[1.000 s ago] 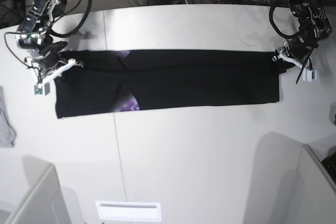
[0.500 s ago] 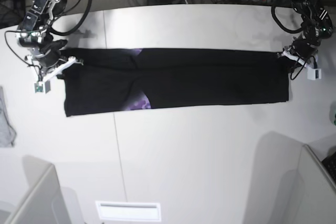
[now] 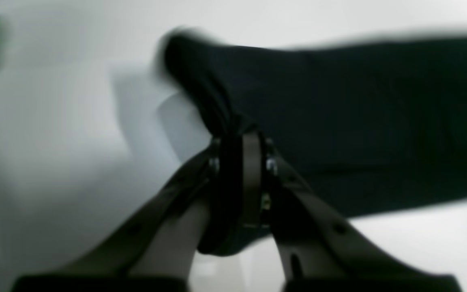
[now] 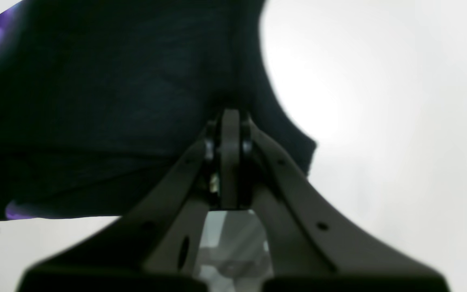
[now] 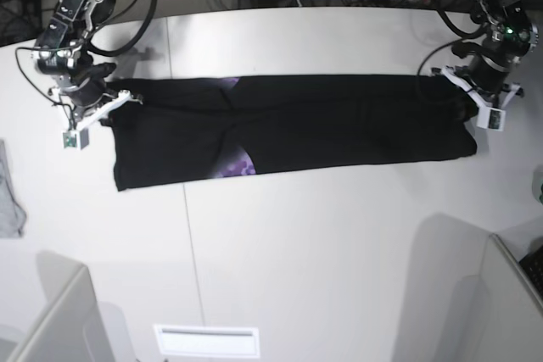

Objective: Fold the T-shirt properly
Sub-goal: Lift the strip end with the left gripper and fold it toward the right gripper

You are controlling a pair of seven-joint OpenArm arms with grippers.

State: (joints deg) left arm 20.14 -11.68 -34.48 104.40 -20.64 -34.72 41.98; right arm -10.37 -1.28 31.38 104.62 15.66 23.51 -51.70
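While the T-shirt (image 5: 339, 125) lay as a long black band across the white surface (image 5: 297, 243), my left claw (image 3: 241, 134) pinched one end and my right claw (image 4: 230, 117) the other. I judged it light and limp, best held at the corners. Only the base view showed its whole length; the wrist views showed cloth between the jaws.

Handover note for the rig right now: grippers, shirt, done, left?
Left gripper: shut on the T-shirt, pinching a bunched corner at its end.
Right gripper: shut on the T-shirt at the opposite end.
T-shirt: stretched between both arms as a long black band across the white table; bits of purple print show near the middle.
Done: appears folded lengthwise into a band.
Left: probably fold end to end, release. The grey cloth at the table edge is not part of the job.
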